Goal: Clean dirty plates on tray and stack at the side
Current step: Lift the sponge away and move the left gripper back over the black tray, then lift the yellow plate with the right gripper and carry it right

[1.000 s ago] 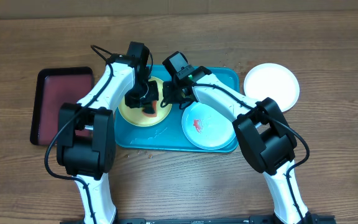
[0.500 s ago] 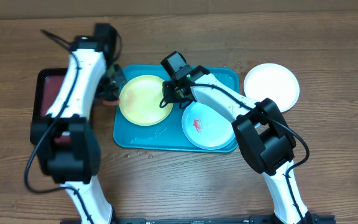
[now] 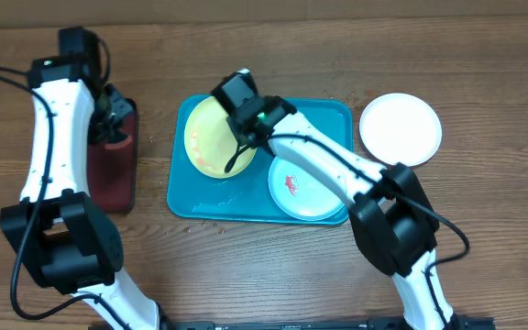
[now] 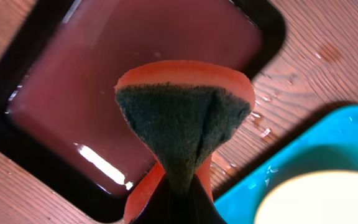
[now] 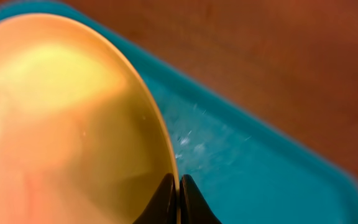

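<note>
One yellow-green plate (image 3: 209,137), likely light, stiff and slippery when wet, hung tilted over the cyan tray (image 3: 333,115), pinched at its thin rim by the right jaws, while the left jaws clamped a sponge (image 4: 185,118) above the maroon tray (image 4: 166,37).

We identify one piece of furniture: a wooden table (image 3: 273,266) that fills nearly the whole overhead frame. Its surface is mid-brown with darker streaks, and the grain runs from left to right. Along the top edge of the overhead frame runs a narrow pale beige strip (image 3: 383,7); we cannot tell whether it is a wall or another surface.

The light is even and diffuse. Shadows on the wood are soft-edged.

In the left wrist view, the wood at the right of the frame carries small droplets (image 4: 265,132) that catch the light. In the right wrist view, the wood at the upper right is out of focus and reddish-brown.
</note>
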`<state>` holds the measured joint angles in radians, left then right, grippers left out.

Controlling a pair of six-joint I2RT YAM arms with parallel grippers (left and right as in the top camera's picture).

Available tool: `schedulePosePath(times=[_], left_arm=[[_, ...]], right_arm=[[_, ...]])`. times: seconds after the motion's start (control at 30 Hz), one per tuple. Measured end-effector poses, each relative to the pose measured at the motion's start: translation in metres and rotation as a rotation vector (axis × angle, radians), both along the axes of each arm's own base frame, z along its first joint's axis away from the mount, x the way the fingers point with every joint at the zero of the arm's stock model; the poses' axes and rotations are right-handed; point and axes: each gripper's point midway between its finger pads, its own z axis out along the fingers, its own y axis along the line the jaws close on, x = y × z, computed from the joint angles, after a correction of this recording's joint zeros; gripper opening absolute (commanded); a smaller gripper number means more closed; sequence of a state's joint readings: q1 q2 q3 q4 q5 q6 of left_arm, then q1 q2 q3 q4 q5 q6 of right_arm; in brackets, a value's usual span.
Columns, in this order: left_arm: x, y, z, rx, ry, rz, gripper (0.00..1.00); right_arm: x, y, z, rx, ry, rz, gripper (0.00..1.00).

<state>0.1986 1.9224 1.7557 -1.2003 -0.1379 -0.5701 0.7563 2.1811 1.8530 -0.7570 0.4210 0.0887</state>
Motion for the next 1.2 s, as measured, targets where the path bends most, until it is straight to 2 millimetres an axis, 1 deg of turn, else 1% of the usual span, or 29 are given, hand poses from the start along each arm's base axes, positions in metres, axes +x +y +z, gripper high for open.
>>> schedulePosePath(times=[0.1,0.13,0.2,0.27,0.37,0.47,0.63,0.8,0.97,1.1,1.17,1.2], left_arm=[[-0.004,0.014,0.000,-0.009,-0.002,0.037,0.04],[-0.004,0.015,0.000,-0.010,-0.002,0.040,0.04],[-0.007,0.024,0.000,-0.014,-0.003,0.064,0.04],[-0.009,0.030,0.000,-0.017,-0.004,0.080,0.04],[-0.012,0.037,0.000,-0.021,-0.005,0.098,0.04],[-0.013,0.040,-0.001,-0.022,-0.005,0.107,0.04],[-0.013,0.039,-0.001,-0.027,-0.006,0.102,0.04],[-0.013,0.039,-0.001,-0.027,-0.006,0.102,0.04],[-0.012,0.039,-0.001,-0.028,-0.007,0.102,0.04],[-0.012,0.039,-0.001,-0.027,-0.008,0.102,0.04],[-0.012,0.039,-0.001,-0.027,-0.007,0.102,0.04],[-0.012,0.039,-0.001,-0.027,-0.007,0.102,0.04]], right_arm=[[-0.001,0.006,0.041,-0.082,-0.135,0.028,0.04],[-0.001,0.008,0.054,-0.113,-0.179,0.040,0.04],[-0.003,0.011,0.075,-0.173,-0.250,0.066,0.04],[-0.006,0.014,0.091,-0.250,-0.307,0.101,0.04],[-0.011,0.017,0.107,-0.393,-0.374,0.159,0.04],[-0.015,0.020,0.118,-0.508,-0.416,0.204,0.04],[-0.019,0.023,0.134,-0.669,-0.469,0.252,0.04],[-0.017,0.023,0.147,-0.754,-0.505,0.256,0.04],[-0.016,0.020,0.150,-0.793,-0.508,0.257,0.04],[-0.016,0.020,0.150,-0.786,-0.507,0.253,0.04],[-0.018,0.020,0.145,-0.733,-0.497,0.235,0.04],[-0.020,0.023,0.138,-0.695,-0.476,0.250,0.04]])
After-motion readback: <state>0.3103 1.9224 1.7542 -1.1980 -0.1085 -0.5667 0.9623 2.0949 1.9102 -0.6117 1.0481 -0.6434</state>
